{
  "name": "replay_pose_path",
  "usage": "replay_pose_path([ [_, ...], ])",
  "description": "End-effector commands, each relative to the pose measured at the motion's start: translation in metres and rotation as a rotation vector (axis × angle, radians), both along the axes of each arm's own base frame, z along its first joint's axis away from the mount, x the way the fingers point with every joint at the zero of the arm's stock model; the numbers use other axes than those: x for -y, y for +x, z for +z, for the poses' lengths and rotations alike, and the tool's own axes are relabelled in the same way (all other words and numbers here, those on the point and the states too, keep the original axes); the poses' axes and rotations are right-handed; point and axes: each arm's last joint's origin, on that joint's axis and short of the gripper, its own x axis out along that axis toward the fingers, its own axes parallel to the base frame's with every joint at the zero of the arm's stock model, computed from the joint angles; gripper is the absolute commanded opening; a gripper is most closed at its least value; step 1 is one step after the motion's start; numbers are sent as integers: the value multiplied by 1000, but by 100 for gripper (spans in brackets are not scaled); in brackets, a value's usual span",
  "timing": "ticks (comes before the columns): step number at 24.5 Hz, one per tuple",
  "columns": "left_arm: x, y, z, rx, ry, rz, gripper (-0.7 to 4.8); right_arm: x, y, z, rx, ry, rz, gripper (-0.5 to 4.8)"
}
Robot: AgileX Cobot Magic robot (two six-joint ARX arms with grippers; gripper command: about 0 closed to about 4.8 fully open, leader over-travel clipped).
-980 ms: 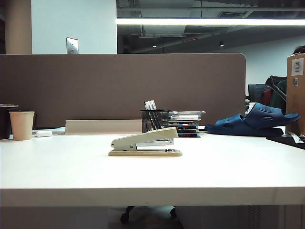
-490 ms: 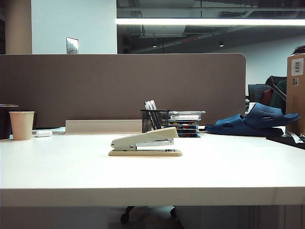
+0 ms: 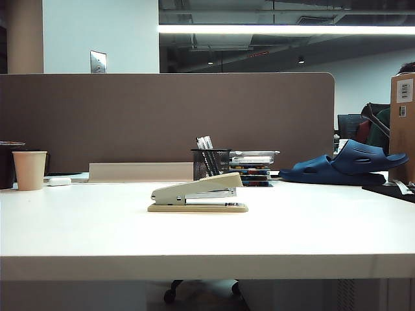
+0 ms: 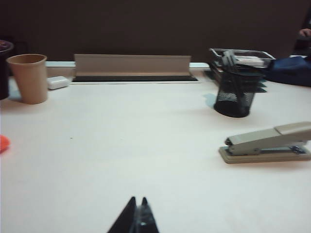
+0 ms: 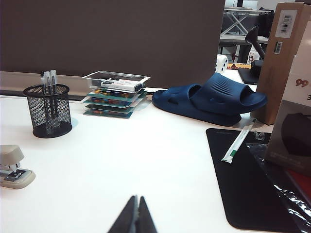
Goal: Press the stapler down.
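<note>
Cups stand farthest left: one tan paper cup [image 4: 29, 77] with a dark container [image 4: 4, 68] just beside it, and one small white oblong object [image 4: 58, 82] near the cup, all far ahead and off to the left of the left gripper [image 4: 137, 216]. That gripper's fingers are pressed together, holding nothing, low over the bare white table [image 3: 97, 233]. One orange thing [image 4: 3, 143] shows at the frame edge, too cropped to identify.

One stapler [image 3: 198, 193] lies flat on the table, alone, its top arm raised at an angle over the tan base. In the left wrist view the stapler [image 4: 268, 144] sits ahead and well to the right of the closed fingers; in the right wrist view only its raised end [image 5: 13, 166] shows, ahead and well to the left of the right gripper [image 5: 134, 216], whose fingers are likewise shut and empty. Nothing lies between either gripper and the stapler.

Behind the stapler stands one black mesh pen cup [image 5: 47, 110] holding several pens, then one stack of clear trays [image 5: 114, 93]. Further right rest blue slippers [image 5: 211, 99], stacked so the count is unclear, one black mat [image 5: 248, 179] bearing a wrapped straw [image 5: 238, 143], and cardboard boxes [image 5: 284, 53].
</note>
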Motion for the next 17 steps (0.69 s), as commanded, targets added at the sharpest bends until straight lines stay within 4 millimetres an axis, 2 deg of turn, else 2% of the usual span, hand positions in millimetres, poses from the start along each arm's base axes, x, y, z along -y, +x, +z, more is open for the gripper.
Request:
replay_pose_path([
  [1,3,-1,1,2,4,-98,-5,0,-1,4,23,0,0,-9],
  [4,5,-2,-3,-31,1,-181,-5,0,-2,7,13,4,0,-9],
  [8,10,-5,-11,-124,-18,-379,-5,0,-7,22,-18,2,0,-9],
  [17,12,-6,-11,-138,-48,-443,-5,1,-20,55,-54,3,2,-9],
])
